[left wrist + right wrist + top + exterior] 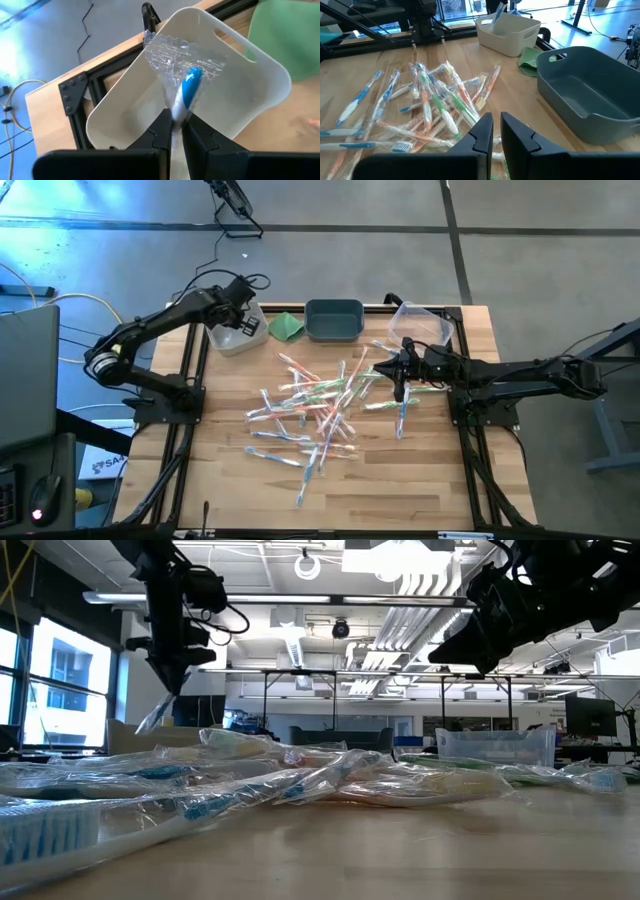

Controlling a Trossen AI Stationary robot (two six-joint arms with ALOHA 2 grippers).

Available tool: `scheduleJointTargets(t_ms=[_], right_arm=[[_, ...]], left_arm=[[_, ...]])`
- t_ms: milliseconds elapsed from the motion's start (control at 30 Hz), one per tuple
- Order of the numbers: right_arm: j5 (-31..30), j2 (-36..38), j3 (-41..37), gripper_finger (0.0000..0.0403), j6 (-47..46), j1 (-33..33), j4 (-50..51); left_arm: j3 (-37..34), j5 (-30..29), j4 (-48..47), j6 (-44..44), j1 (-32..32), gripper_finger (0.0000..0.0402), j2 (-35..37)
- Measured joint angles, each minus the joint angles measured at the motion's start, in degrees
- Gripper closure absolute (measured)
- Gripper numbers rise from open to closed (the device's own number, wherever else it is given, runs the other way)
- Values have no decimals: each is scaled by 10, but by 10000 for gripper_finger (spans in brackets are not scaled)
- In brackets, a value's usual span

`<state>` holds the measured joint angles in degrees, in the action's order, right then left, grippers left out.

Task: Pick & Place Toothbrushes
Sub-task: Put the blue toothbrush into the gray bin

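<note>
Many wrapped toothbrushes lie in a loose heap in the middle of the wooden table, also seen in the right wrist view and the low view. My left gripper hangs over the white bin at the table's far left, shut on a blue-and-white toothbrush in its clear wrapper. My right gripper hovers above the heap's right side. Its fingers are close together, and nothing plainly shows between them. My left gripper pinches the wrapped toothbrush between its two fingers at the white stretch just behind the blue part. The fingers slant down from above. The brush points on past the fingertips into the white bin's opening, clear of the bin. Its crinkled wrapper end hangs lowest.
A teal bin stands at the far middle, seen close in the right wrist view. A clear bin is at the far right. A folded green cloth lies between the white and teal bins. Bare wood lies along the near edge.
</note>
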<state>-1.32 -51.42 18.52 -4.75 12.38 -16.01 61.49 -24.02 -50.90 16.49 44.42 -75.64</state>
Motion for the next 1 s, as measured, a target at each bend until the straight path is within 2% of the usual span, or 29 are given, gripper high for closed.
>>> scheduleJointTargets(t_ms=[133, 400, 1000], right_arm=[[0, 0, 0, 374, 0, 0, 2], [0, 0, 0, 374, 0, 0, 2], [0, 0, 0, 374, 0, 0, 12]], left_arm=[[0, 19, 13, -13, -1, 380, -7], [0, 17, 17, -12, -1, 372, -31], [0, -1, 18, -13, -1, 252, -38]])
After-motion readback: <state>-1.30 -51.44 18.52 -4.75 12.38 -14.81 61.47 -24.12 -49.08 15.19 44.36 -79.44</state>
